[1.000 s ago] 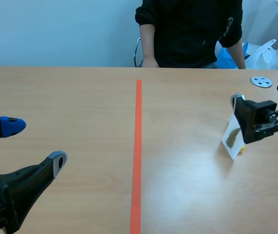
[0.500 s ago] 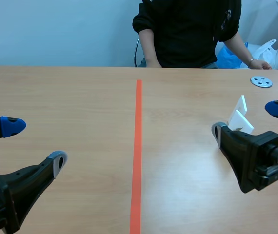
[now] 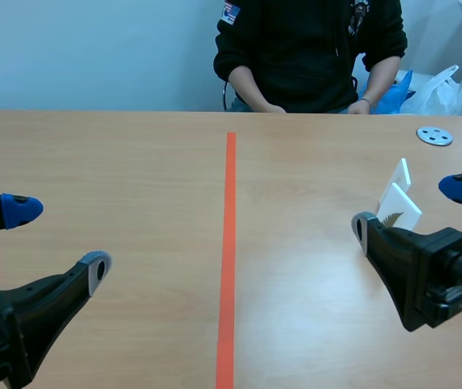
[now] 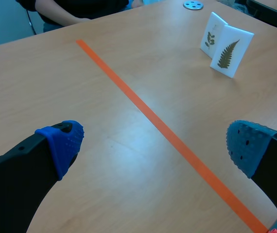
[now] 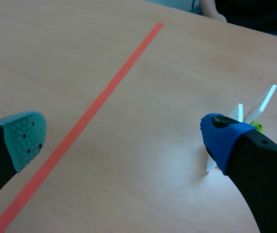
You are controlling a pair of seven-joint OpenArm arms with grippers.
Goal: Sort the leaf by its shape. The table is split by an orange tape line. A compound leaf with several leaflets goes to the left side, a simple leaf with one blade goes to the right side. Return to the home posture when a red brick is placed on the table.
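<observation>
Left gripper sits near-left, fingers spread, holding nothing. Right gripper, likewise spread and empty, hangs just near of two standing leaf cards, right of the tape.

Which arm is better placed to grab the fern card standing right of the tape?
Right. The fern card stands on the right half, close to the open right end effector; the left end effector sits across the orange tape line, far from it.
</observation>
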